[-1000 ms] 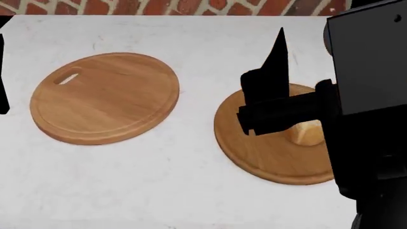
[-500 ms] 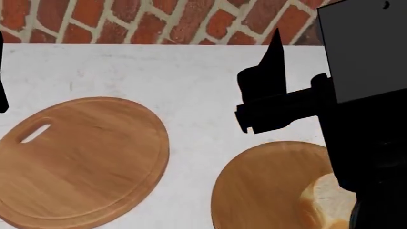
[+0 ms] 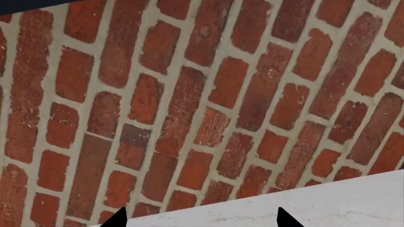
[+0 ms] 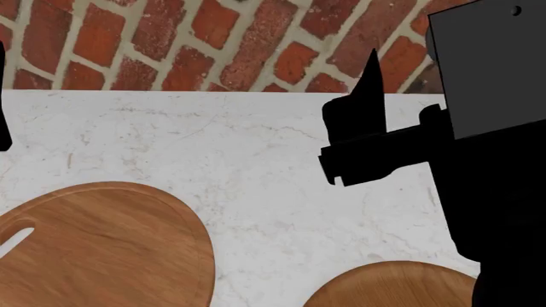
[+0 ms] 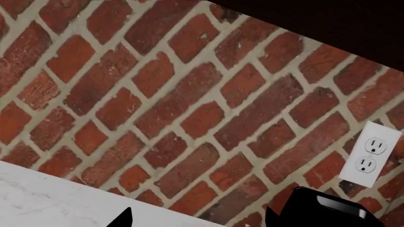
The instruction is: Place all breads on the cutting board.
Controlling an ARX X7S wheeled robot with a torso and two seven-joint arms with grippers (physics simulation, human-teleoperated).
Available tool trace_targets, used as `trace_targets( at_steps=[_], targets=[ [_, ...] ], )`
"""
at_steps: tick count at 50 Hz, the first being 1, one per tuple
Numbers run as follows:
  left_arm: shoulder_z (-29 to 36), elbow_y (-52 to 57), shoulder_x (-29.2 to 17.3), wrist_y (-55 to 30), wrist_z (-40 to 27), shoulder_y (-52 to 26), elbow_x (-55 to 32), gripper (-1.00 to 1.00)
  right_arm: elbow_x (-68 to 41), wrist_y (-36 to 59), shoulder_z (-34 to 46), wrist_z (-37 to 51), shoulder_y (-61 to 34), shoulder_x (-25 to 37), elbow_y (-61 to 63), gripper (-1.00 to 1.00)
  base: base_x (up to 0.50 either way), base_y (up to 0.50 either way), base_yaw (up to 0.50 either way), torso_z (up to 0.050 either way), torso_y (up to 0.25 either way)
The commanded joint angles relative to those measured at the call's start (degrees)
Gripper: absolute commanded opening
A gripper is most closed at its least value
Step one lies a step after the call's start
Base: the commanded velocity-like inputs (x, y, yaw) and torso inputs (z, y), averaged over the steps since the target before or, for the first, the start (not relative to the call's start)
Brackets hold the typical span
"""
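The head view has tilted up over the last second: the brick wall [image 4: 196, 45] now fills the top, and the white marble countertop [image 4: 256, 166] runs beneath it. The cutting board [image 4: 111, 249] has slid down to the near left edge, its handle hole half cut off. The round wooden plate [image 4: 392, 284] is only a sliver at the near right, and the pale loaf chunk that sat on it has dropped out of view; the dark roll isn't visible either. The right gripper [image 4: 362, 137] hangs high over the counter's right side, holding nothing, fingertips apart in its wrist view. The left gripper [image 3: 198, 218] shows two tips spread, also empty. No bread is on the board yet; both placements remain, I'd judge.
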State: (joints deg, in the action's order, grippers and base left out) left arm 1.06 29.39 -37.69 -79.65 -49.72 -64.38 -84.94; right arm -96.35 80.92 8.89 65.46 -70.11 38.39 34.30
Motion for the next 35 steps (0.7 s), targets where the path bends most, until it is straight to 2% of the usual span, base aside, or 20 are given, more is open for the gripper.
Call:
trace_targets(
  at_steps=[1, 10, 21, 25, 28, 35],
  targets=[
    [-0.81, -0.41, 0.23, 1.14, 1.57, 0.76, 1.62, 1.0, -7.62, -2.36, -1.61, 2.71, 0.22, 2.51, -2.35, 1.0, 0.0, 0.0, 0.0, 0.0, 0.0],
    [-0.2, -0.53, 0.09, 2.66, 3.22, 1.94, 3.52, 1.0, -20.43, -6.75, -1.3, 10.21, 0.07, 11.59, -2.59, 1.0, 0.0, 0.0, 0.0, 0.0, 0.0],
    [0.69, -0.93, 0.35, 3.17, 3.06, 1.3, 3.5, 1.0, -32.88, -13.31, -8.07, 14.44, 5.22, 25.08, 0.74, 1.0, 0.0, 0.0, 0.0, 0.0, 0.0],
    [0.79, -0.88, 0.42, 3.16, 2.51, 0.98, 2.78, 1.0, -35.44, -14.41, -14.13, 14.75, 10.14, 29.33, 1.81, 1.0, 0.0, 0.0, 0.0, 0.0, 0.0],
    [0.8, -0.94, 0.36, 3.18, 2.2, 0.63, 2.31, 1.0, -37.12, -13.39, -22.64, 15.45, 17.08, 31.09, 1.72, 1.0, 0.0, 0.0, 0.0, 0.0, 0.0],
    [1.07, -1.24, 0.26, 3.54, 2.16, 0.38, 2.23, 1.0, -42.37, -4.23, -43.34, 20.7, 30.93, 30.47, -3.01, 1.0, 0.0, 0.0, 0.0, 0.0, 0.0]
  ],
)
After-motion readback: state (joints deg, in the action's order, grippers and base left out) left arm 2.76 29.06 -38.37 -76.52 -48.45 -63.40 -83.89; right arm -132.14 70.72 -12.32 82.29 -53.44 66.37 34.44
